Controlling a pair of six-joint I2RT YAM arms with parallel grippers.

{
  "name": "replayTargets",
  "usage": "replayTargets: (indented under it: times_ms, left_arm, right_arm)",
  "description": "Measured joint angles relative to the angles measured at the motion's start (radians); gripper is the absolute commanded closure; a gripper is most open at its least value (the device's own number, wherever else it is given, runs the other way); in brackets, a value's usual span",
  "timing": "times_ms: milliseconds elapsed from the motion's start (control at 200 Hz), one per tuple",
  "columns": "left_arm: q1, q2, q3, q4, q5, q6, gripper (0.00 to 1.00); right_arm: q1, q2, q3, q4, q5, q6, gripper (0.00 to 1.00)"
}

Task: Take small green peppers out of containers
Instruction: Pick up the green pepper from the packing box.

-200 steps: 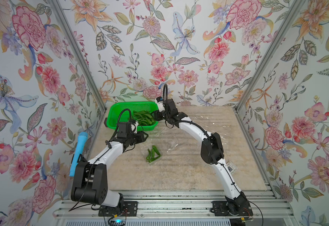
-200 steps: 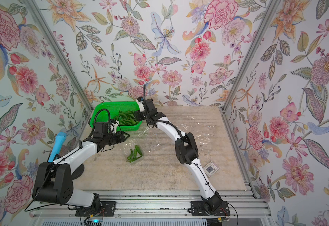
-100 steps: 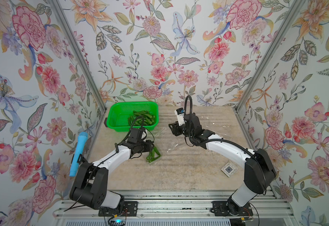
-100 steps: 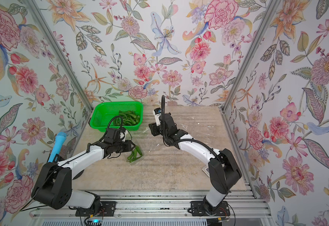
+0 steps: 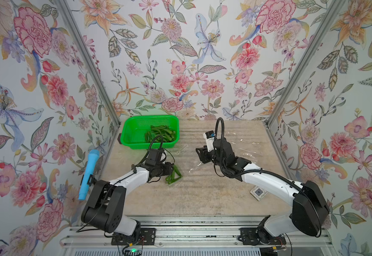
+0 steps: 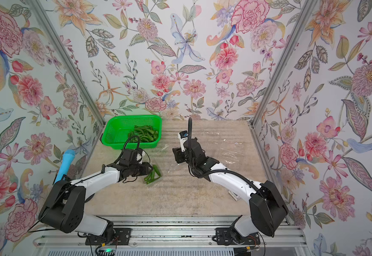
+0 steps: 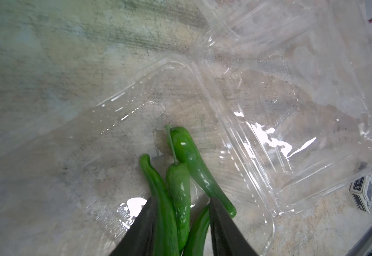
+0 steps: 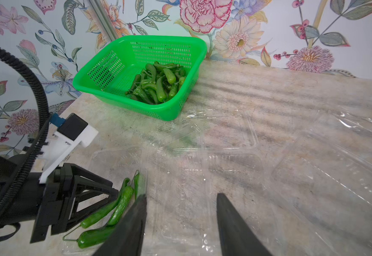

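Four small green peppers (image 7: pixel 187 153) lie in an open clear container (image 7: pixel 267 223) left of the table's middle, shown in both top views (image 5: pixel 173 175) (image 6: pixel 152 175). My left gripper (image 7: pixel 181 199) is part open over these peppers, not yet closed on them. My right gripper (image 8: pixel 181 196) stands open with nothing between its fingers, well above an empty clear container (image 8: pixel 180 212), just right of the left gripper (image 8: pixel 112 195). In both top views it sits mid-table (image 5: pixel 200 153) (image 6: pixel 177 155). Several more peppers (image 5: pixel 159 133) (image 8: pixel 156 84) fill the green basket (image 5: pixel 136 130).
The green basket (image 6: pixel 118 130) (image 8: pixel 114 66) stands at the back left. Empty clear containers (image 5: pixel 244 141) (image 8: pixel 335 177) lie spread over the right half of the table. A small box (image 5: pixel 258 192) (image 7: pixel 364 195) lies near the right arm. A blue tube (image 5: pixel 88 172) hangs on the left wall.
My right arm has swung from the basket back to the middle of the table. My left gripper has moved down and toward me from near the basket to just over the peppers in the container.
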Motion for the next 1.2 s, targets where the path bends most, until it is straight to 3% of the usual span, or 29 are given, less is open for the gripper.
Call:
replayTargets:
  times_ms: [425,706,926,1201]
  left_arm:
    - [-0.006,0.119,0.01,0.044,0.001,-0.001,0.6]
    - [-0.01,0.14,0.04,0.06,0.008,-0.008,0.76]
    - [-0.012,0.137,0.047,0.047,0.007,-0.008,0.86]
    - [-0.012,0.009,0.099,-0.053,0.0,-0.007,0.86]
  right_arm:
    - [0.002,-0.001,-0.035,0.0,0.018,0.018,0.49]
    - [-0.008,-0.001,-0.035,0.0,0.018,0.019,0.49]
    - [-0.014,0.013,-0.034,0.001,0.01,0.019,0.49]
    - [-0.015,0.102,0.041,-0.008,-0.064,0.014,0.47]
